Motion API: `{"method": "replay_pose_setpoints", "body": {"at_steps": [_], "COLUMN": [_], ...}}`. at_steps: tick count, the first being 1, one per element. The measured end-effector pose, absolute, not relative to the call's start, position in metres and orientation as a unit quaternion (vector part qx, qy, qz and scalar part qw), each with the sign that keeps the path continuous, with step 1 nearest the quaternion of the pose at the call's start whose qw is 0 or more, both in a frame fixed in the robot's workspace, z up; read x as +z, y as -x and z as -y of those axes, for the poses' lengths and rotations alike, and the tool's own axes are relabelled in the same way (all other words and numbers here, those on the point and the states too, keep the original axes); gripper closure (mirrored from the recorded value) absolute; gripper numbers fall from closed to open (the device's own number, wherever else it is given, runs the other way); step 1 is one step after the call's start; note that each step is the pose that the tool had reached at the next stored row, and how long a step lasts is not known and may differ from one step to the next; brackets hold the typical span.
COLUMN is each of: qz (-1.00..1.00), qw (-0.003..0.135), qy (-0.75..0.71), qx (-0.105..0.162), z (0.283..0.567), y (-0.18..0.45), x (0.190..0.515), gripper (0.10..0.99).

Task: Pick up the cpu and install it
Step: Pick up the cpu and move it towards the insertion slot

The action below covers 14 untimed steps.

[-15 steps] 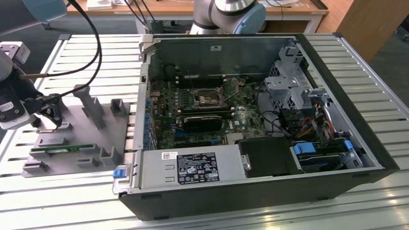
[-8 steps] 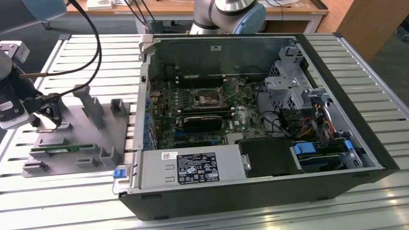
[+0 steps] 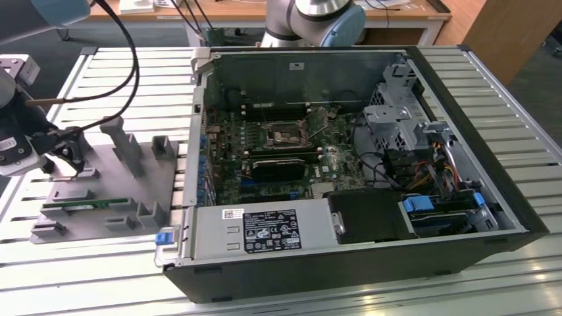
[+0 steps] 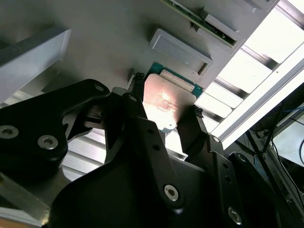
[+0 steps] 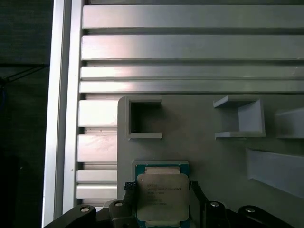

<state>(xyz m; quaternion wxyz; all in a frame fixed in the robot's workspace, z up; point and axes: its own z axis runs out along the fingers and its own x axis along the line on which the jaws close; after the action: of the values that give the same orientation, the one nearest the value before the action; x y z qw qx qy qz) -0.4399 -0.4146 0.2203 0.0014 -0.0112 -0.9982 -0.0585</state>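
Slatted aluminium table (image 3: 114,72), wooden desk (image 3: 255,10) behind, dark floor (image 3: 35,43).

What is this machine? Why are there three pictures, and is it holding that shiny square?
It is a robot arm with a grabbing hand, called a gripper. One picture comes from a camera standing off to the side: it shows an open computer on a metal table, and on the exterior view's left a grey holder block with a green memory stick. The other two come from cameras riding on the arm's wrist, looking past the gripper. The shiny square is the cpu, the computer's brain chip. It lies flat on the holder with the gripper down around it. It is gripped now.
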Motion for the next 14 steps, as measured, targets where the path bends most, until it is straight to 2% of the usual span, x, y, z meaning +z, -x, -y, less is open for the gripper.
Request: {"method": "replay_pose_setpoints", "body": {"at_steps": [14], "qz": [0.998], "qw": [0.001], "qy": [0.011], "qx": [-0.058], "z": [0.4141], "y": [0.4399], "x": [0.2277], "gripper": [0.553]}}
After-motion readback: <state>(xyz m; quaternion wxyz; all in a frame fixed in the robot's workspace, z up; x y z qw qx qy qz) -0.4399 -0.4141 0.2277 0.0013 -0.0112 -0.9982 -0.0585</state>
